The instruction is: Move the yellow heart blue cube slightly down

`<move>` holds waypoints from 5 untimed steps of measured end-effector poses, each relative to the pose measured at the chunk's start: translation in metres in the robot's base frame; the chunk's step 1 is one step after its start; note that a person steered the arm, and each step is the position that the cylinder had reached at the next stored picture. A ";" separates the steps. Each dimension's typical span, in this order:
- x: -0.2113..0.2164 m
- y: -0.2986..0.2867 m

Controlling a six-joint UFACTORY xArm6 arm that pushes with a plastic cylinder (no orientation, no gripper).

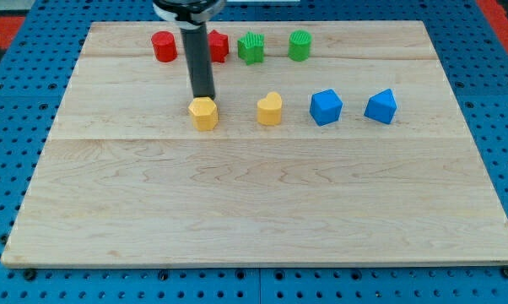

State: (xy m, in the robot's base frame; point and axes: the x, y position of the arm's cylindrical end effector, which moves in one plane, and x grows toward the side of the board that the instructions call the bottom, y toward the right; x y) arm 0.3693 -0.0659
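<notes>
Eight blocks: sitting in two rows on the wooden worktop.
Upper row: red cylinder, red block, green star-like block, green cylinder.
Lower row: yellow hexagonal block, yellow heart, blue cube, second blue block.
Rod: my tip is touching the yellow hexagonal block's top edge, left of the yellow heart.
Gripper: none fitted, nothing being grasped.

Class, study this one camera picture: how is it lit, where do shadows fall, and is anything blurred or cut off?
Camera view: even, soft light, no glare on the wooden board; only faint shadows hug blocks such as the yellow heart. Everything looks sharp. The rod's mount is cut off at the view's top; my tip meets the top of the yellow hexagonal block.
</notes>
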 end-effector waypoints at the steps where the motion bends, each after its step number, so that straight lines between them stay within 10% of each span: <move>1: 0.000 0.014; 5: 0.008 0.058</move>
State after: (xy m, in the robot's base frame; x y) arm 0.3777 -0.0076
